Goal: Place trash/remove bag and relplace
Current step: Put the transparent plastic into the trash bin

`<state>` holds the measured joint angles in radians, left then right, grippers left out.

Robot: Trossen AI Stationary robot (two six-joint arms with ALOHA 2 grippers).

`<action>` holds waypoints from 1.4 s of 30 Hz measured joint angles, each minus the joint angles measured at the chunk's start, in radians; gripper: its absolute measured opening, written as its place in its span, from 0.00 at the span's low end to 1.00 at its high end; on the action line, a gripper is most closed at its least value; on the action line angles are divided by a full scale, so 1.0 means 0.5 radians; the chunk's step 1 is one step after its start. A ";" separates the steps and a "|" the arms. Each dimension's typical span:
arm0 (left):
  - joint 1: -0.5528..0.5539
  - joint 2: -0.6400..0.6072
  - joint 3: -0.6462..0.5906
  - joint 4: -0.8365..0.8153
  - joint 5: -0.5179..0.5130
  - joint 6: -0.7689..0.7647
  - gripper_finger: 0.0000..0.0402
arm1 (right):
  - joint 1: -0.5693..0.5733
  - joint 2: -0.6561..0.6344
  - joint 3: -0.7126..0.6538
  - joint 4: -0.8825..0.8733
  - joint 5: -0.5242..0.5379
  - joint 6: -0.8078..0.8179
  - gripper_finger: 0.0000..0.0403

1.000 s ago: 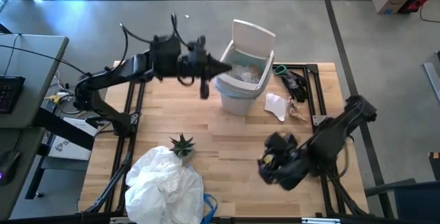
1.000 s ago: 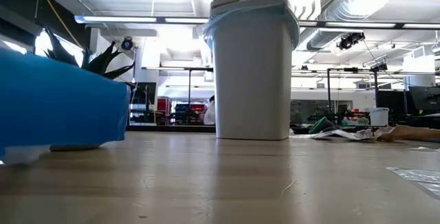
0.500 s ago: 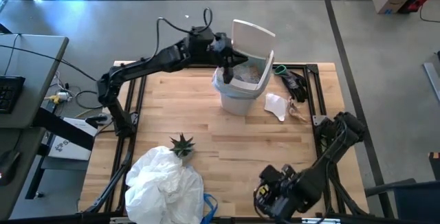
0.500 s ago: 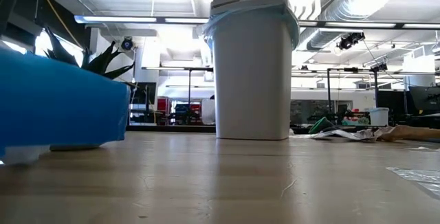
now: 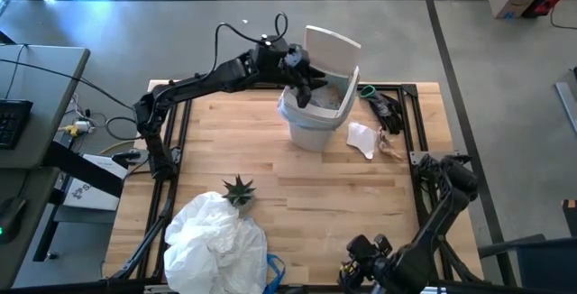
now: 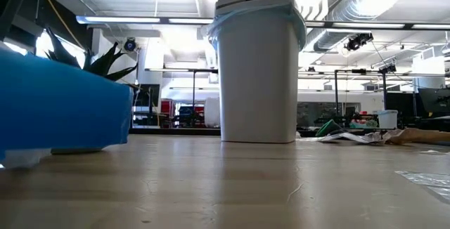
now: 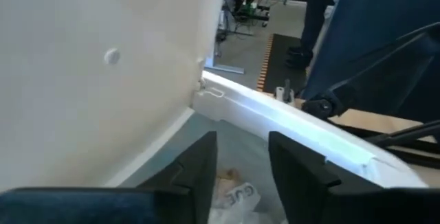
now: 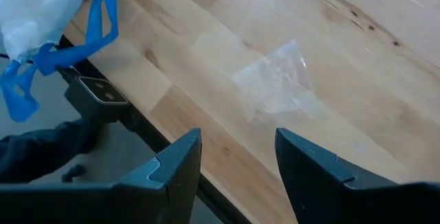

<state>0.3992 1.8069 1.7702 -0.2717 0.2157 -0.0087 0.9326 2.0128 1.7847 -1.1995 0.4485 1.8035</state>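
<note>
1 bin (image 5: 311, 118) w/ 1 bag (image 6: 256, 11); left gripper (image 5: 306, 85) over it, jaws parted, empty. Right gripper (image 8: 234, 162) jaws parted, empty.

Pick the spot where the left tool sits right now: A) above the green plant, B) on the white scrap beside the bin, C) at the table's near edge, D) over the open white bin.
D: the left tool is over the open white bin, its wrist view looking inside.
</note>
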 joint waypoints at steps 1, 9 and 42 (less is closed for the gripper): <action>0.002 -0.006 0.000 -0.003 0.020 -0.021 0.32 | 0.001 0.004 0.000 -0.001 0.003 0.001 0.43; 0.000 -0.183 0.000 0.000 0.324 -0.086 0.39 | -0.001 0.010 0.000 -0.052 0.071 -0.011 0.43; -0.007 -0.748 0.002 -0.496 0.436 -0.099 0.39 | -0.160 0.634 0.011 0.338 -0.290 -0.035 0.32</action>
<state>0.3958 1.4330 1.7710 -0.5195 0.4335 -0.0583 0.8524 2.3298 1.7901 -1.0303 0.3038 1.7860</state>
